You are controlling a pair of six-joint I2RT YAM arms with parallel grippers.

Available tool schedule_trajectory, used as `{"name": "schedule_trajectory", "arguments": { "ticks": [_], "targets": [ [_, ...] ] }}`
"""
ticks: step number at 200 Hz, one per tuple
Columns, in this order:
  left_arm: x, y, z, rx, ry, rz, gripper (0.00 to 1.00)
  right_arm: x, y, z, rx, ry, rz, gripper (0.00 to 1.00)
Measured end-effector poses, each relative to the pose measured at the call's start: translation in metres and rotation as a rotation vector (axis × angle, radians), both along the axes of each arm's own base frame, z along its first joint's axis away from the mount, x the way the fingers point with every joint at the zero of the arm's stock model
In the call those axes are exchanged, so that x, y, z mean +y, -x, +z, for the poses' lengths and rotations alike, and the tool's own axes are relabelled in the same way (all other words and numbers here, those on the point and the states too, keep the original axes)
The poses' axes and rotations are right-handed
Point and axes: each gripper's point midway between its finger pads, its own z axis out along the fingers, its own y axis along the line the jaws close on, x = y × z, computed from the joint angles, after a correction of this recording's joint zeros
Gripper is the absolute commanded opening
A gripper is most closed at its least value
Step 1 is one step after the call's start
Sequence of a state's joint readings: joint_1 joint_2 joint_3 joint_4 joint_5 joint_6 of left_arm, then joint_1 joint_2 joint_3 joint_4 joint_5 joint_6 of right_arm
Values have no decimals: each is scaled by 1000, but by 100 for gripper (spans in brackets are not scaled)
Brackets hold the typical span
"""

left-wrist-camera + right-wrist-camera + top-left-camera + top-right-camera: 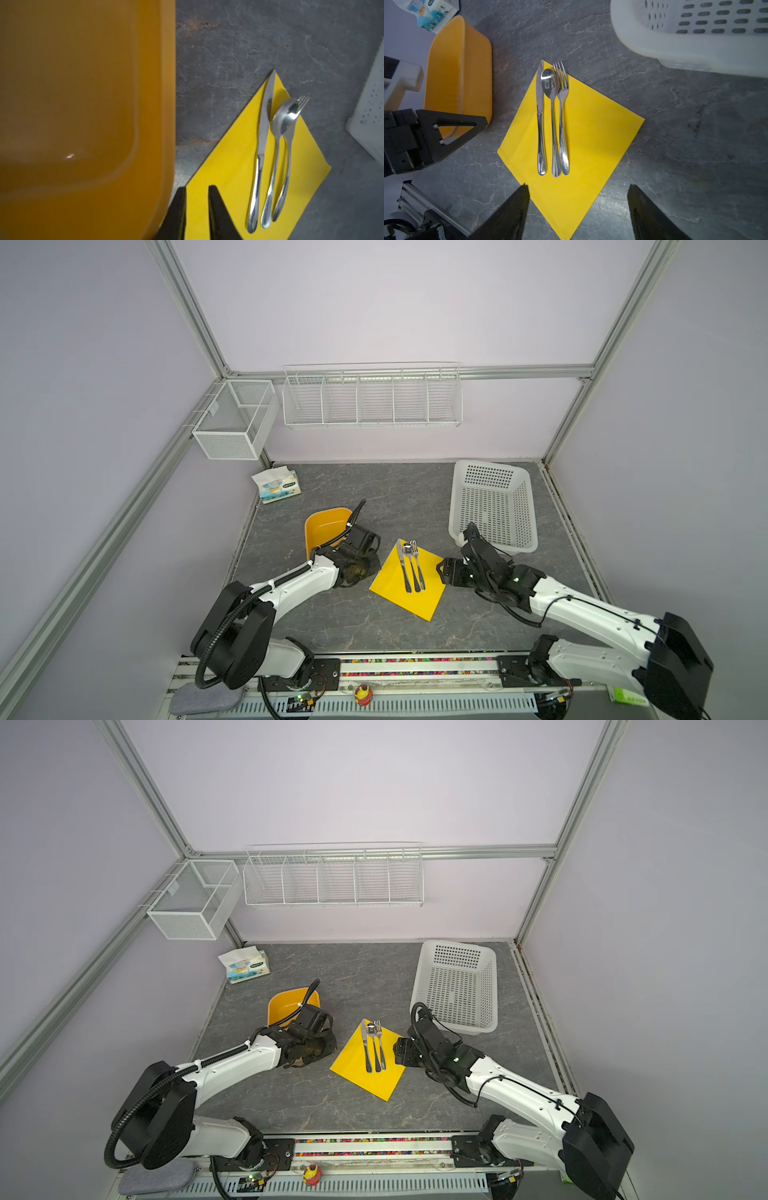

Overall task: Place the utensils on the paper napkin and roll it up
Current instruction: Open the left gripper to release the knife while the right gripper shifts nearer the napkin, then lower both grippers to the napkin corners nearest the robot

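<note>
The napkin lies flat and unrolled on the table, turned so that its corners point like a diamond, midway between the two arms in both top views. Three utensils lie on it side by side, handles toward the robot: a knife on the left, a spoon in the middle and a fork on the right. They sit close together over the napkin's far half. The knife's tip reaches the far corner, the spoon's bowl is pressed against the fork's head, and the fork's tines stick out past the napkin's edge.

The left gripper sits low between the tray and the napkin, at the napkin's left corner. Its jaws stand only slightly apart with nothing between them. Whether its fingertips touch the paper cannot be told.

The right gripper is at the napkin's right side with its jaws spread wide and empty, one finger on each side of the napkin's near corner in the right wrist view.

A white basket stands behind the right arm, and a tissue pack lies at the table's far left corner.
</note>
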State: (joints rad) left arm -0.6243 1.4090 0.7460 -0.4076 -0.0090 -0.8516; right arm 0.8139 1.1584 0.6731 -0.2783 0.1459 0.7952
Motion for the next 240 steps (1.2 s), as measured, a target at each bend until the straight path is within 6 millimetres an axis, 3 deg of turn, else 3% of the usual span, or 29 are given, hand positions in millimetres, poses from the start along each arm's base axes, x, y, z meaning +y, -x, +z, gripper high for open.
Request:
{"name": "schedule_trajectory", "arguments": {
  "ticks": [37,82,114,152,189,240],
  "targets": [
    [22,-1,-7,4,-94,35,21,7,7,-19,50,-3,35,77],
    [29,7,-6,-20,-104,12,21,12,44,-36,107,-34,125,77],
    [19,22,5,-69,10,-61,25,8,71,-45,166,-113,130,75],
    [-3,44,35,-179,147,-177,31,8,99,-61,277,-225,106,67],
    [-17,55,56,-265,214,-270,32,24,106,-58,338,-295,116,59],
    [-19,55,68,-328,214,-325,34,39,106,-66,419,-346,54,60]
  ]
}}
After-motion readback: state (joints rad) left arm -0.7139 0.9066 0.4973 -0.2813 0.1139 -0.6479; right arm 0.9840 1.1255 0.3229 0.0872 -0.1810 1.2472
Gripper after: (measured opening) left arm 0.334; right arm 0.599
